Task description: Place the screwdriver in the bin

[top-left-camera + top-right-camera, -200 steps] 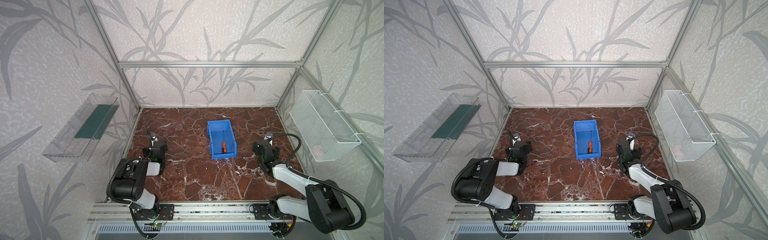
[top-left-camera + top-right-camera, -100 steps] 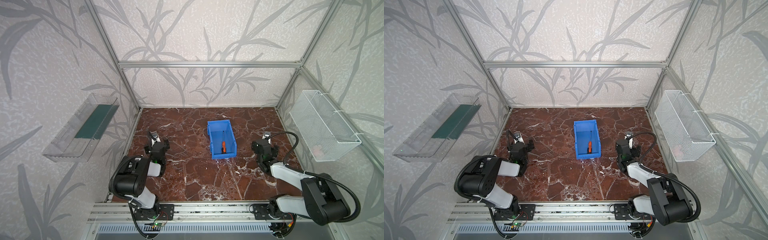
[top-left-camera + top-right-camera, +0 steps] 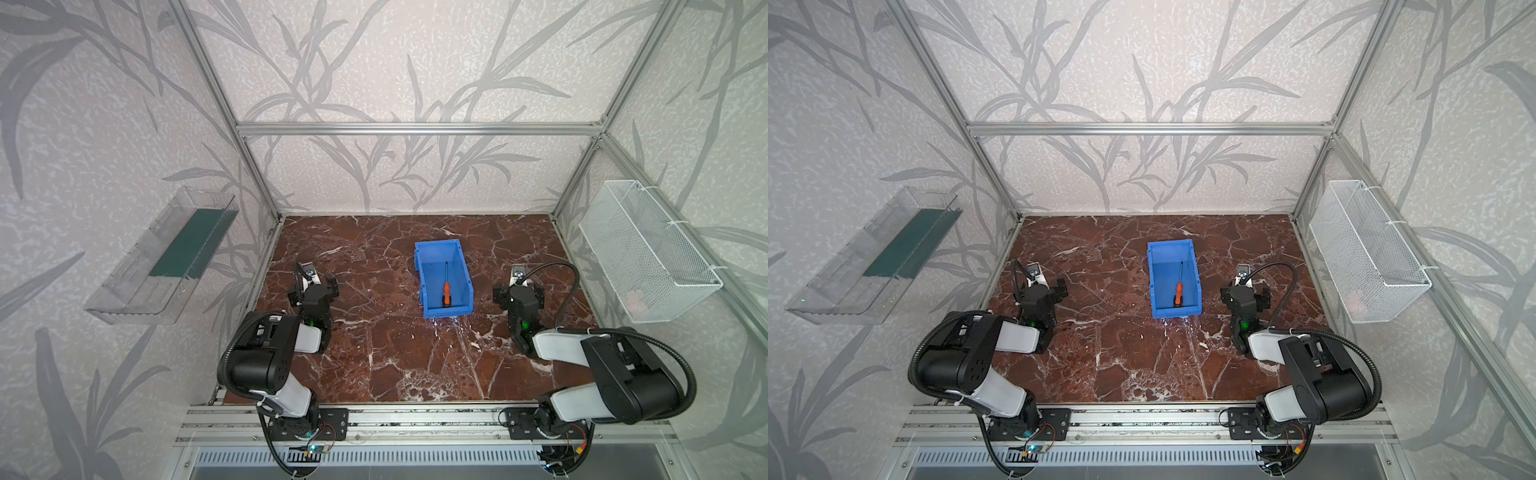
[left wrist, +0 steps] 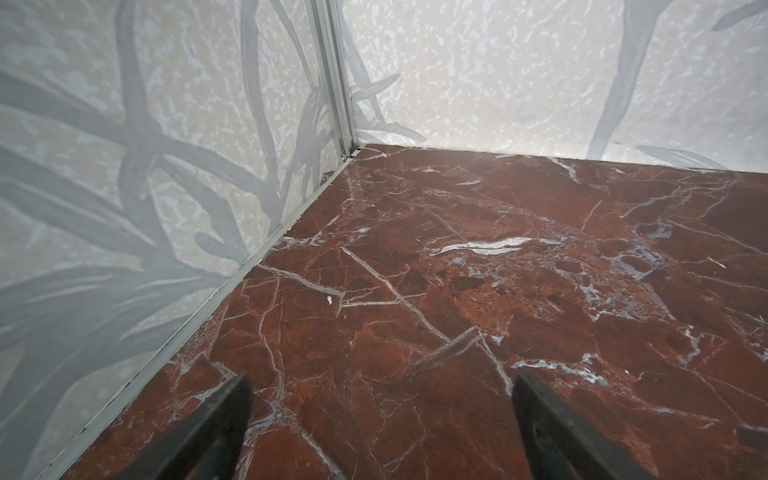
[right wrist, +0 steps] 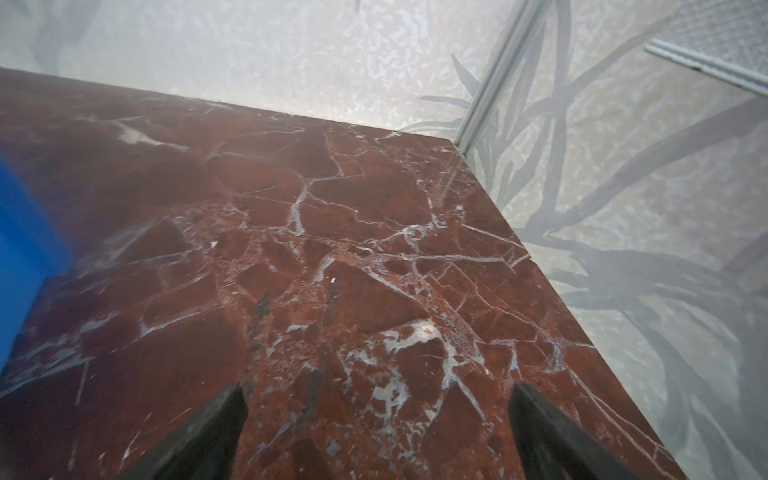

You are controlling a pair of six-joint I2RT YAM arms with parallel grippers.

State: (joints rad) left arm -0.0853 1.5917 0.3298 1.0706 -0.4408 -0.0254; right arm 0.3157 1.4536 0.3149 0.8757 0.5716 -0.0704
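Observation:
The screwdriver (image 3: 445, 296) (image 3: 1178, 297), orange-handled with a thin dark shaft, lies inside the blue bin (image 3: 420, 272) (image 3: 1152, 274) at the middle of the marble floor. Its handle points toward the low front lip. My left gripper (image 3: 312, 289) (image 3: 1042, 291) hovers low over the floor well to the left of the bin, open, with nothing between its fingers (image 4: 232, 399). My right gripper (image 3: 519, 291) (image 3: 1246, 293) is just right of the bin, open and empty too. In the right wrist view the bin (image 5: 25, 241) is a blurred blue patch at the edge.
A clear plastic tray (image 3: 166, 266) hangs on the left wall and a white wire-mesh basket (image 3: 648, 257) on the right wall. Aluminium frame posts stand at the back corners. A metal rail (image 3: 415, 419) runs along the front edge.
Both grippers have shifted slightly, staying open. The screwdriver lies still in the bin.

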